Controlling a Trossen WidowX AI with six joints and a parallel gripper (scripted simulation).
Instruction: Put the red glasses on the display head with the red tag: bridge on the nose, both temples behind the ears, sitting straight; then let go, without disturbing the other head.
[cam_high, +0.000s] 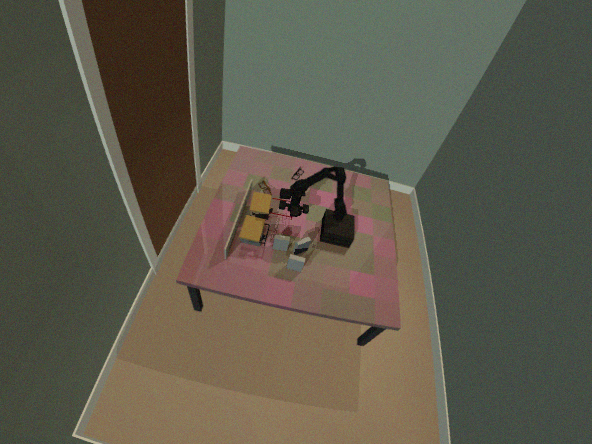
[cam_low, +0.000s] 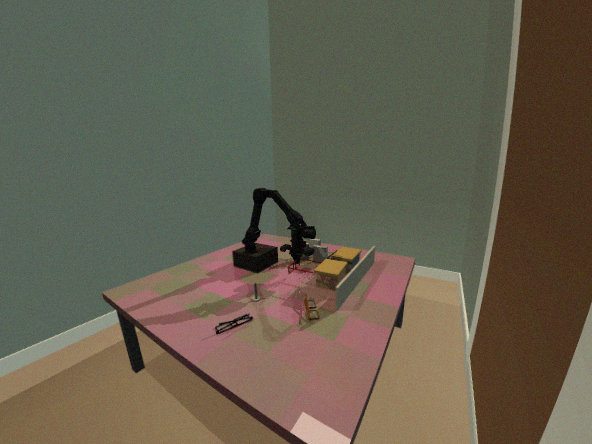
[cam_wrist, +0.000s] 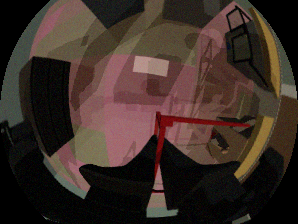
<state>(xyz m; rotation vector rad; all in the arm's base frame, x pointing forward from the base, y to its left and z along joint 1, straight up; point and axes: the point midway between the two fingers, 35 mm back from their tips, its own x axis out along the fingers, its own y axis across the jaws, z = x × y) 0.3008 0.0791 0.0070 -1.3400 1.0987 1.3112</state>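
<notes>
My gripper (cam_high: 294, 215) (cam_low: 298, 263) (cam_wrist: 156, 138) is shut on the red glasses (cam_high: 282, 216) (cam_low: 292, 268) (cam_wrist: 200, 121). It holds them at the front frame, in front of the far yellow-topped head (cam_high: 261, 202) (cam_low: 330, 267) (cam_wrist: 259, 147). The temples point toward that head; their tips show close to its front side. The glasses are not on its nose. The other yellow-topped head (cam_high: 252, 229) (cam_low: 347, 254) (cam_wrist: 273, 55) stands beside it with black glasses at its front. The red tag cannot be made out clearly; the fingers partly hide the glasses in the wrist view.
A low upright panel (cam_high: 238, 220) (cam_low: 356, 278) stands behind both heads. Orange-brown glasses (cam_high: 265, 187) (cam_low: 306, 306) and folded black glasses (cam_high: 298, 173) (cam_low: 233, 324) lie on the far side. Several pale grey blocks (cam_high: 281, 243) (cam_low: 320, 252) stand beside the heads. A small post (cam_low: 256, 292) also stands there.
</notes>
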